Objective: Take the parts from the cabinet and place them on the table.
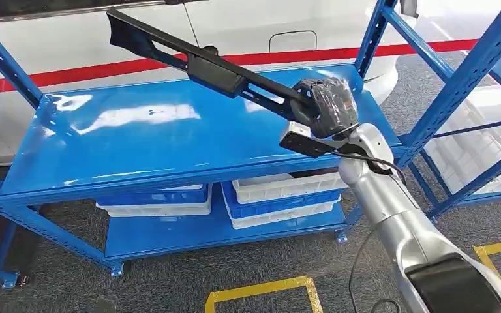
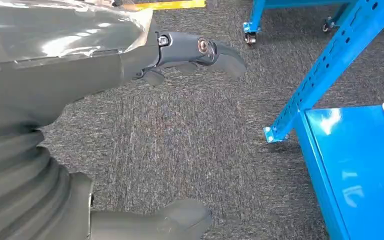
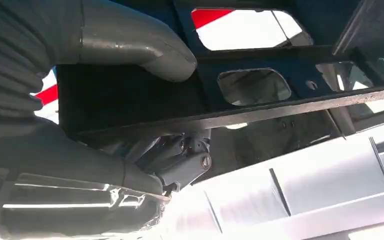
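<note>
Above the blue shelf (image 1: 137,130), a long black part (image 1: 196,62) is held slanted by the right hand (image 1: 326,107), its fingers clasped round one end. White and blue bins (image 1: 280,195) are stacked below. The left hand (image 2: 80,100) hangs over grey carpet (image 2: 190,145), fingers spread and empty.

The part (image 1: 196,62) is a long, black, flat bracket with rectangular cut-outs and a blocky section near mid-length, held at one end above the blue shelf top (image 1: 137,137), extending diagonally up and away to a flared far end.
</note>
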Controlling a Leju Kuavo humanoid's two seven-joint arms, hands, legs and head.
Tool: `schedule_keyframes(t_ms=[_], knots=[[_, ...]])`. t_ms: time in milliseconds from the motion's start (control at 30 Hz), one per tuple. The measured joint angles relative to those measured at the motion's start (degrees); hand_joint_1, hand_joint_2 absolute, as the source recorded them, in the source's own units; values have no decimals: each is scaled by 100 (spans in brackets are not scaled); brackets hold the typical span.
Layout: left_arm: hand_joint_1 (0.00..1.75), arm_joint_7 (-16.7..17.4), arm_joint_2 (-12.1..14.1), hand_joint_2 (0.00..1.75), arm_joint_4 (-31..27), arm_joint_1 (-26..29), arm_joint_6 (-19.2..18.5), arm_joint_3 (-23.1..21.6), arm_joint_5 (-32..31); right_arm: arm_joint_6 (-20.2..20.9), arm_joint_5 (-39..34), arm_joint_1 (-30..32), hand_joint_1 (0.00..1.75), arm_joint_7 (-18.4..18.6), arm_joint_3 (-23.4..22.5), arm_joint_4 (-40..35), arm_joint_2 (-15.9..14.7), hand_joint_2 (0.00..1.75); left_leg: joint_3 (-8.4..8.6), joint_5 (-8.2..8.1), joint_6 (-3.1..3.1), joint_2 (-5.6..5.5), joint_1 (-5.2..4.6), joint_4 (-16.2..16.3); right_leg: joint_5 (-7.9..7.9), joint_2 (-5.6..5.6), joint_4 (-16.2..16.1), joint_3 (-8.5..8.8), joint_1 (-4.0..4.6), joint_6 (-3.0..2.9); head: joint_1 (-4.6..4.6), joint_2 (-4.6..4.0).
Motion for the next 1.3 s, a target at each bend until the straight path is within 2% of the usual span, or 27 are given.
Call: schedule_keyframes(t_ms=[900,1300], knots=[[0,13,9,175,0,-14,0,2,-44,-35,98,94,175,63,-2,-184,20,175,0,0,0,-1,0,0,0,-1,0,1,0,0,-2,0],[0,28,9,175,0,-14,9,4,-50,-39,83,97,175,-42,-2,-184,50,175,-1,0,0,-1,0,0,0,-1,0,0,0,0,0,0]])
